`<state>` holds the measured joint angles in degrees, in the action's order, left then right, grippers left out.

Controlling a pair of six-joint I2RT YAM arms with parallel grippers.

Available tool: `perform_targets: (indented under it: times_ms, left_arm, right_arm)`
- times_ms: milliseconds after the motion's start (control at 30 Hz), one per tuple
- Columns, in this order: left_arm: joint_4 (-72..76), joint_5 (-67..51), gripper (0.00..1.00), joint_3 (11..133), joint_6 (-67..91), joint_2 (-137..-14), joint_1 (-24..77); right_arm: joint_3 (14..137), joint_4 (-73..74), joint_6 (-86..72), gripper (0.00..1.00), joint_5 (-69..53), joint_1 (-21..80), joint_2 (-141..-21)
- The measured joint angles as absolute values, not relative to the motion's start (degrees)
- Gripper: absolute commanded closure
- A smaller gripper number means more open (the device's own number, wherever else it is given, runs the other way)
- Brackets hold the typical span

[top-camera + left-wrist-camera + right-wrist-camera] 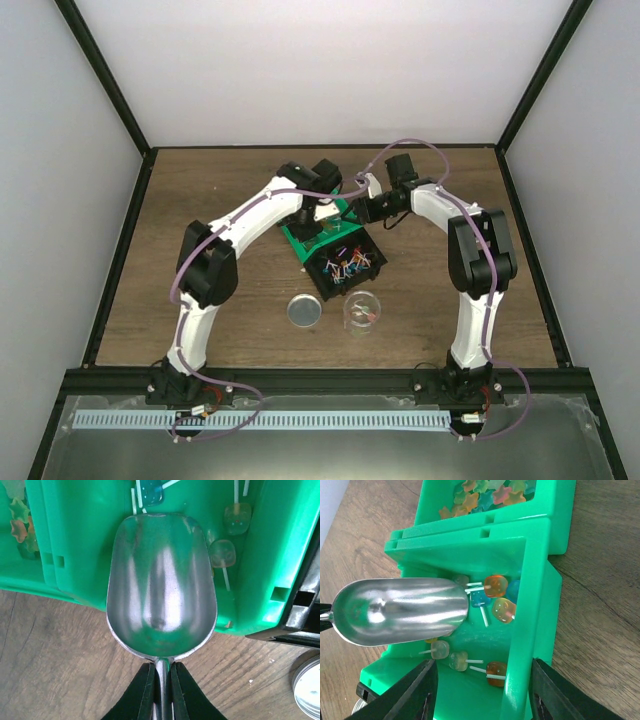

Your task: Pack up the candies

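The candies, tiny red, blue, orange and white pieces, lie in a black bin at mid-table. A clear cup stands just in front of it. My left gripper is shut on the handle of an empty metal scoop. The scoop's mouth reaches into a green bin that holds lollipops. My right gripper is open, its jaws straddling the green bin's side wall beside the scoop and lollipops. In the top view the left gripper and right gripper meet over the green bin.
A second green compartment holds star-shaped gummies. A round metal lid lies left of the cup and shows in the left wrist view. The black bin's edge abuts the green bin.
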<state>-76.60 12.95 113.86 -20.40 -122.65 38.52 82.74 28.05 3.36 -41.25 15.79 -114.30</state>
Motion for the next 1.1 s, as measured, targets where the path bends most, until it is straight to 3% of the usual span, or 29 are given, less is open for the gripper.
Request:
perform_targets:
  times_ms: [167, 1100]
  left_arm:
    - [-73.5, 12.8, 0.96, 112.3, -19.9, -122.4, 38.6]
    - [-28.8, -6.1, 0.96, 76.5, -22.3, -108.5, 33.9]
  right_arm:
    - [81.9, 27.2, 3.4, 0.54, -41.3, 15.8, -114.3]
    - [80.4, 26.4, 5.8, 0.67, -41.2, 15.4, -114.3]
